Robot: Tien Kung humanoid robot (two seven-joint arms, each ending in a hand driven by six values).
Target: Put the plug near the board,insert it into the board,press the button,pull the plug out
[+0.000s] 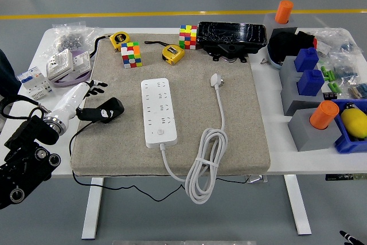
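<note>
Long white plastic power strip [159, 112] lying flat in the middle of a grey cloth mat [241, 136] on the white counter [43, 47]. Small white plug [216, 80] at about two o'clock from the strip — near it, not touching, not pushed in. White cord [206, 164] bundled in loops at five o'clock. Left hand [94, 92] over the mat's edge at nine o'clock, dark fingers [98, 84] spread out, holding nothing. Black block [105, 110] just below that hand. Two bright colour cubes [131, 54] at twelve o'clock.
</note>
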